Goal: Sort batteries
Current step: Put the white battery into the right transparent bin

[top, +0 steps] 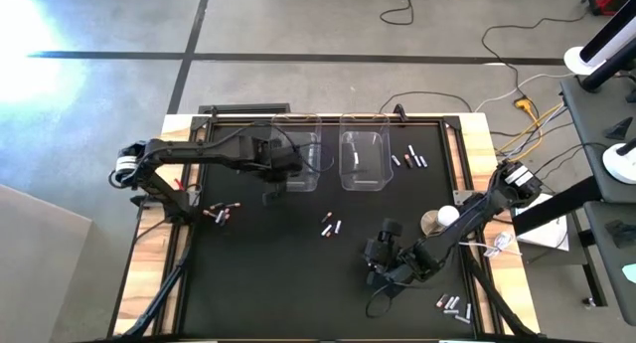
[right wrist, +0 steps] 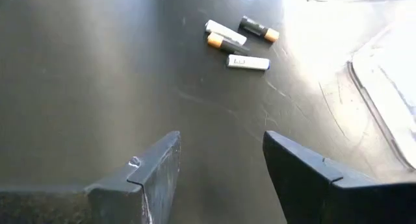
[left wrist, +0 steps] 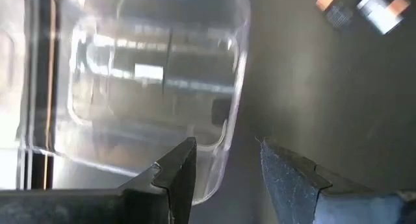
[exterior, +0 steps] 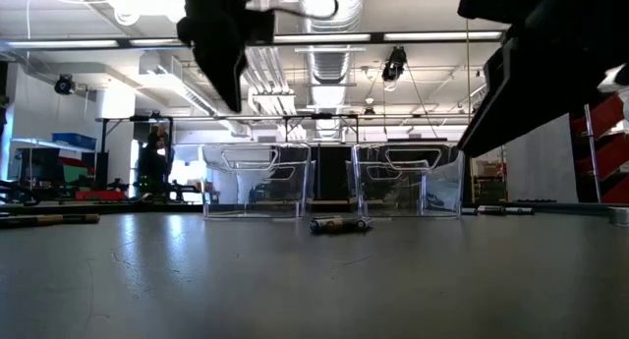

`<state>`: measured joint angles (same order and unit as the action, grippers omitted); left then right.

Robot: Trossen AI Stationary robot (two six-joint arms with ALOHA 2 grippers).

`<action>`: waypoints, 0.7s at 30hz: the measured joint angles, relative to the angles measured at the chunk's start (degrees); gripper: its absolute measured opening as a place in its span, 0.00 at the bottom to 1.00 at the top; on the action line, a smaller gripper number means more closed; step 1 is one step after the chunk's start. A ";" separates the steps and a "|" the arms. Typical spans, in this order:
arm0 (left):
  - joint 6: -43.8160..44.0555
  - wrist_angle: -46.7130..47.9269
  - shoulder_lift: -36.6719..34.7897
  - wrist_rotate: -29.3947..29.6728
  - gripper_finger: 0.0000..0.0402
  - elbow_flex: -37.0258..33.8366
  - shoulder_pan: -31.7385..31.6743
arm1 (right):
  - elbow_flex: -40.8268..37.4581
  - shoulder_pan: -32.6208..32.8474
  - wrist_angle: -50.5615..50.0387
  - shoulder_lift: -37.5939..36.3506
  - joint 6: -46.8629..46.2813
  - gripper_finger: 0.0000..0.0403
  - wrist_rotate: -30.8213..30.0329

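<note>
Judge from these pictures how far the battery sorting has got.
Done: one pale battery seems to lie in the right bin. In hand: nothing; the left gripper is open by the left bin, and the right gripper is open over bare mat. Left: clusters mid-table, by the left edge, beside the bins and near the front.

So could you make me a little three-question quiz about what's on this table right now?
1. True or false: the right gripper is holding a battery.
2. Which gripper is at the left clear bin? A) left gripper B) right gripper
3. Fill in: the cluster of batteries ahead of the right gripper lies on the ____ mat.

Key:
1. False; its fingers are open and empty.
2. A; its open fingers hover by that bin's rim.
3. Black.
</note>
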<state>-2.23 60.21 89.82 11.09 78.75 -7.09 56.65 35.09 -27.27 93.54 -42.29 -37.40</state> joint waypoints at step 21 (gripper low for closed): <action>3.85 -67.75 -25.27 -0.21 0.38 -35.02 20.80 | -15.67 -9.78 52.69 8.75 23.42 0.80 -1.72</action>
<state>1.62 -7.54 64.55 10.88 43.73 13.71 40.97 25.31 25.41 102.29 -18.87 -39.11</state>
